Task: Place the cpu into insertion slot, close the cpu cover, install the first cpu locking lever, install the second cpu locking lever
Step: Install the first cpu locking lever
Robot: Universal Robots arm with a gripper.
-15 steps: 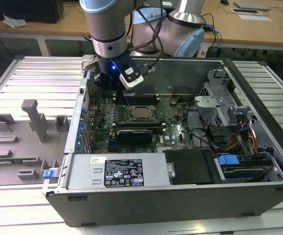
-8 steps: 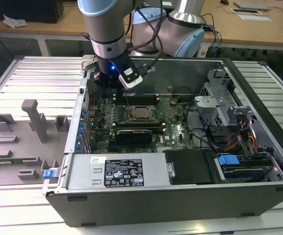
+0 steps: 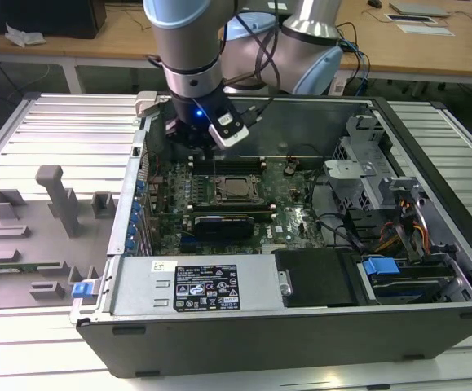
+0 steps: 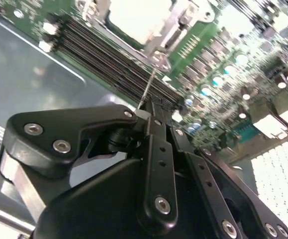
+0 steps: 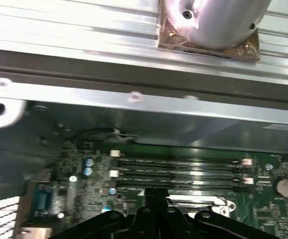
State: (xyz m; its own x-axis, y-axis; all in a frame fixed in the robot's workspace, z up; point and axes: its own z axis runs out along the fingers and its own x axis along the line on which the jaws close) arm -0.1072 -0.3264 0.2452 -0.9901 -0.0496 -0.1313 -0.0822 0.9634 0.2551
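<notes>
Gripper pinched tight beside thin locking lever, above memory slots, near case wall; cpu cover lies flat.

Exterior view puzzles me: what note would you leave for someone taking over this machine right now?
Pincer: shut, seemingly beside a thin locking lever, above the memory slots.
The cpu is seated, and the cpu cover looks closed over it.
Left: this lever is not yet latched. I cannot tell whether it is the first or the second.
</notes>
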